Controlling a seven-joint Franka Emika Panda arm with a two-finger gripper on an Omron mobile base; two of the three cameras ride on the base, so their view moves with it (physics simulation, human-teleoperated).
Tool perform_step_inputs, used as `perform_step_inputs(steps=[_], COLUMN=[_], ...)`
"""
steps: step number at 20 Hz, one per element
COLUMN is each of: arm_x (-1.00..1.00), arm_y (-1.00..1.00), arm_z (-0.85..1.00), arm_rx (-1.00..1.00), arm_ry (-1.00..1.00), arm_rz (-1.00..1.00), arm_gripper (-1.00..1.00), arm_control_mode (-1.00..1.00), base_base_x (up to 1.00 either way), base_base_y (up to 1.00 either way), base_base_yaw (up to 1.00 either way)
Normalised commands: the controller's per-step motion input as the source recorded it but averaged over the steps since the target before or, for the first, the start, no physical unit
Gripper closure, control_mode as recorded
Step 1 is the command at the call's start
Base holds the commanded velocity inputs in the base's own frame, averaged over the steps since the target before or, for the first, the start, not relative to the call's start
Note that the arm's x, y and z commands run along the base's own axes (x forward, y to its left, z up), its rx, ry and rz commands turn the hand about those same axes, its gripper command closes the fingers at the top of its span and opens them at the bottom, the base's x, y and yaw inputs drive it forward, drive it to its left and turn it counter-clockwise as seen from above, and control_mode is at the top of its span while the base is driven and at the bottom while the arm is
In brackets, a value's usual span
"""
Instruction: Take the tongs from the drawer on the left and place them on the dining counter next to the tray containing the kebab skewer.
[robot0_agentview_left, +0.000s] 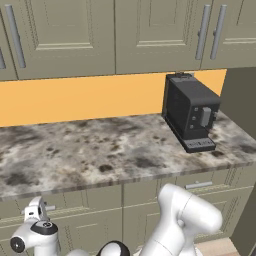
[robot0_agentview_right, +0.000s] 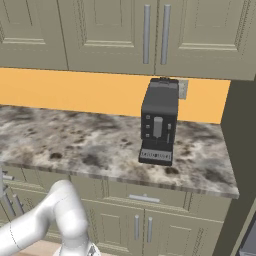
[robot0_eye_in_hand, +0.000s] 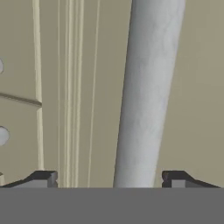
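Gripper (robot0_eye_in_hand: 109, 178) hangs wide open at the drawer (robot0_eye_in_hand: 192, 87) front, its silver bar handle (robot0_eye_in_hand: 146, 92) running between the two dark fingertips (robot0_eye_in_hand: 175, 178), ungrasped.

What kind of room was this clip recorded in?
A rendered kitchen, most likely: a mottled granite wall counter carries a black coffee machine, with sage-grey upper cabinets above and drawers below.

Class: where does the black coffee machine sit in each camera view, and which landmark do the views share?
Left base view: coffee machine, right of centre.
Right base view: just right of centre.
Hand view: a silver bar handle, close up.
Shared landmark: orange wall behind it.
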Motion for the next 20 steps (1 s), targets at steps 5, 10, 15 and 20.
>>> perform_step_inputs(steps=[5, 10, 15, 20], arm_x=[0.00, 0.00, 0.00, -0.08], arm_y=[0.00, 0.00, 0.00, 0.00], arm_z=[0.00, 0.00, 0.00, 0.00], arm_rx=[0.00, 0.00, 0.00, 0.00], arm_ry=[0.00, 0.00, 0.00, 0.00], arm_rz=[0.00, 0.00, 0.00, 0.00], arm_gripper=[1.00, 1.00, 1.00, 1.00], arm_control_mode=[-1.00, -1.00, -1.00, -1.00], base_base_x=[0.00, 0.00, 0.00, 0.00], base_base_y=[0.00, 0.00, 0.00, 0.00], base_base_yaw=[0.00, 0.00, 0.00, 0.00])
